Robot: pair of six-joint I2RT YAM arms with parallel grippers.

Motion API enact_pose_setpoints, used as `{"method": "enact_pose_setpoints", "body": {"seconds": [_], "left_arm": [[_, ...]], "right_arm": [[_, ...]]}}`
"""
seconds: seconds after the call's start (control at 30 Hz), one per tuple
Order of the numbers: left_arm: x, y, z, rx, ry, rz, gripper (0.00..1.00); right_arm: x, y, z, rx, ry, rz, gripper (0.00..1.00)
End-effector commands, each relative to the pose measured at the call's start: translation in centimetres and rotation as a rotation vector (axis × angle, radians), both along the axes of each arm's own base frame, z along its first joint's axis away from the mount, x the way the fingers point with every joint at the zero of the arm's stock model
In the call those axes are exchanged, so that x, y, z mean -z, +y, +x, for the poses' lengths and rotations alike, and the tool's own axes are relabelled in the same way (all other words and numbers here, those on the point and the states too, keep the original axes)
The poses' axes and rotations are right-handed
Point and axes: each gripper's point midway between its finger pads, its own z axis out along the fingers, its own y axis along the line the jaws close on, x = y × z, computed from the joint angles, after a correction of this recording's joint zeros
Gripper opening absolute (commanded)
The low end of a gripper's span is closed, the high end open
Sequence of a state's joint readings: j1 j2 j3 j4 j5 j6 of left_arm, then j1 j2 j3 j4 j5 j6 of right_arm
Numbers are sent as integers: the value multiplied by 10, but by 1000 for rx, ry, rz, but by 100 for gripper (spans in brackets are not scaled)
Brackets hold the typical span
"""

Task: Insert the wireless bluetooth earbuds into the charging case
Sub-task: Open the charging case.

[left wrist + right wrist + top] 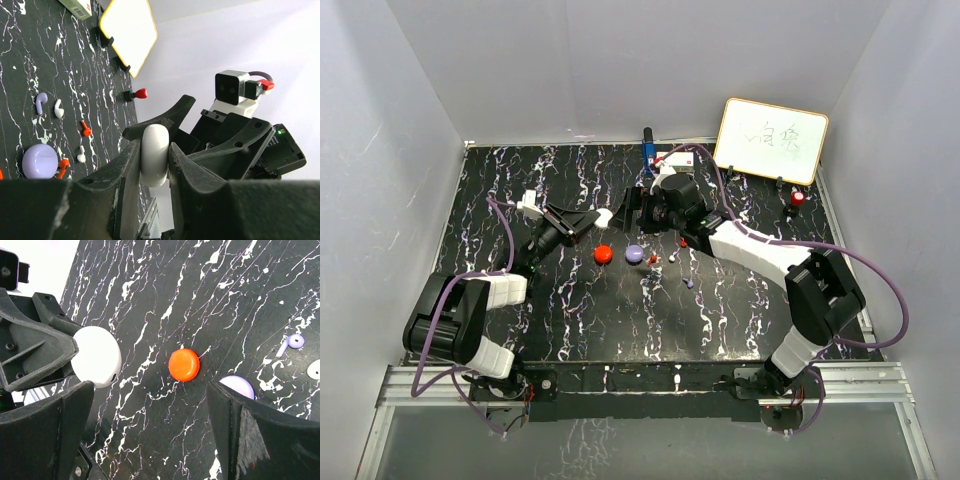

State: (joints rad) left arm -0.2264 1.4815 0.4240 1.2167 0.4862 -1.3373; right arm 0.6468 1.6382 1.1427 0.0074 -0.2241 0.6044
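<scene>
Whiteboard (772, 140) scrawl unreadable; left fingers (120, 175) clamp white case (154, 155); right fingers (45, 435) spread wide.

Purple case (237, 386) half hidden behind a finger (265, 440); white earbud (314, 370) cut by the edge.

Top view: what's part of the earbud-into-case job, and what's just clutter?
Job: white case in left gripper; red case; purple case; loose red, white and purple earbuds.
Clutter: whiteboard; red-capped object beside it; blue item and white box at the back edge.
</scene>
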Motion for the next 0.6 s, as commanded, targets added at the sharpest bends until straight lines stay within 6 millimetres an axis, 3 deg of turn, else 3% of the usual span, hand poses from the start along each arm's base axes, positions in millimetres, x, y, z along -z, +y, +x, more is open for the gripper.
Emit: {"method": "enact_pose_setpoints", "body": {"seconds": [0.0, 0.13, 0.37, 0.5, 0.57], "left_arm": [[-16, -1, -7, 15, -64, -5, 0], [-19, -2, -8, 18, -69, -2, 0], [-23, -2, -8, 17, -73, -5, 0], [-27, -2, -7, 20, -77, -15, 0], [-29, -2, -7, 19, -80, -21, 0]], "right_arm": [[-46, 8, 14, 4, -98, 80, 93], [-40, 8, 17, 14, -89, 72, 94], [4, 7, 23, 35, 10, 19, 94], [14, 6, 24, 42, 26, 7, 94], [30, 7, 26, 47, 48, -17, 94]]}}
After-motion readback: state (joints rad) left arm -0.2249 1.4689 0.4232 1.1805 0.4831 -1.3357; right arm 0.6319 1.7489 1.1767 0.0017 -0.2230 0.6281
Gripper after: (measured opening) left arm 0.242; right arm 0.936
